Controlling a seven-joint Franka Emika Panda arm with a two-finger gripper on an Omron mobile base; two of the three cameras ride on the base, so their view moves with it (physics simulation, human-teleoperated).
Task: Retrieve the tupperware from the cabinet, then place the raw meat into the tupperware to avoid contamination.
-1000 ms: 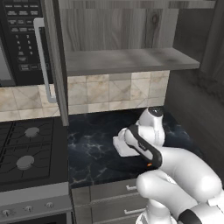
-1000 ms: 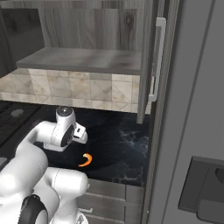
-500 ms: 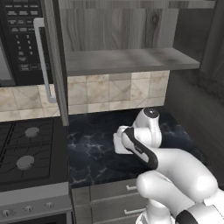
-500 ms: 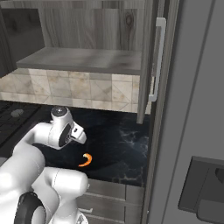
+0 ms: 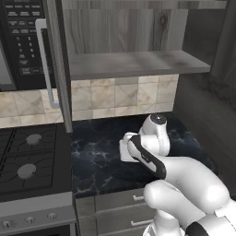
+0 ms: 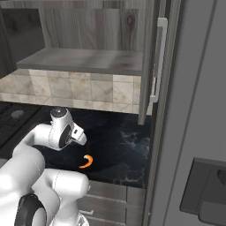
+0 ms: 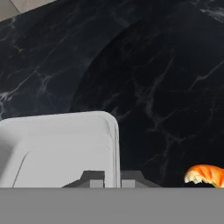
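The tupperware (image 7: 57,146), a shallow whitish tray with a rim, lies at the left of the hand view, just over the black marble counter. My gripper (image 7: 112,180) is shut on its right-hand wall, one fingertip inside the rim and one outside. In the left base view a white corner of the tupperware (image 5: 123,152) shows past my bent wrist. The raw meat (image 7: 204,174), a small orange crescent, lies on the counter right of the container and apart from it. From the right base view the raw meat (image 6: 87,161) lies near the counter's front edge. The cabinet (image 5: 133,62) stands open above.
The open cabinet door (image 5: 57,64) with its silver handle hangs at the left, beside the black microwave (image 5: 20,41). A gas stove (image 5: 27,156) adjoins the counter on the left. Another cabinet door (image 6: 152,66) hangs open at the right. Drawers (image 5: 115,207) run below the counter.
My hand has drifted slightly to the left with the tupperware in it. The raw meat has stayed where it was.
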